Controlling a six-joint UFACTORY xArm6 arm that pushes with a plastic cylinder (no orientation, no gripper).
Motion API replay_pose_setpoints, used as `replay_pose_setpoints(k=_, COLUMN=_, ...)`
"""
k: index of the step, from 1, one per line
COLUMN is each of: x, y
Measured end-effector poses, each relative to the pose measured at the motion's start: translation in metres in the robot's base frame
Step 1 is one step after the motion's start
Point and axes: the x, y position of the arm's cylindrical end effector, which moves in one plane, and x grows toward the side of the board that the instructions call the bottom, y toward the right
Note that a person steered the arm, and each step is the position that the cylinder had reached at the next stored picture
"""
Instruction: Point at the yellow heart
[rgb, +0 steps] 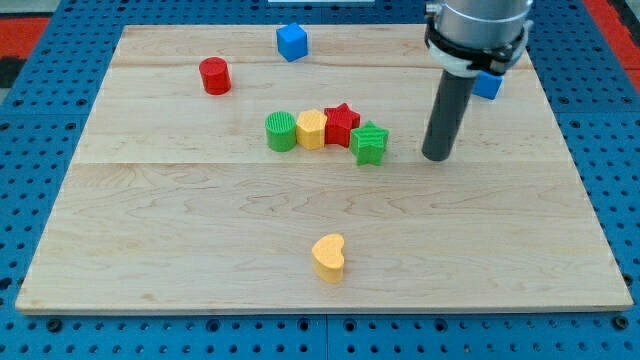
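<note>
No claw here. My tip (437, 157) sits beside the green star (369, 143), far from the yellow heart (329, 256). Pointing not done.

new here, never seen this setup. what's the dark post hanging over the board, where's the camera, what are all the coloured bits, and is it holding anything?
The dark post is a robot arm's pushing rod; it has no gripper, so nothing is held. My tip rests on the wooden board, just to the view's right of the green star. There is one camera, looking down at the board from its near edge; where it is mounted is not on record. In the middle sits a row: green cylinder, yellow block, red star, green star. A red cylinder and blue cube lie near the top, another blue block behind the rod. The yellow heart, its target, lies alone near the bottom.
</note>
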Motion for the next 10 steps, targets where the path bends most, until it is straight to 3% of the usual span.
replay_pose_setpoints(k=2, x=-0.002, y=-0.070)
replay_pose_setpoints(k=3, x=-0.001, y=-0.042)
replay_pose_setpoints(k=5, x=0.108, y=-0.013)
replay_pose_setpoints(k=7, x=0.192, y=-0.088)
replay_pose_setpoints(k=9, x=0.192, y=-0.149)
replay_pose_setpoints(k=10, x=0.177, y=-0.104)
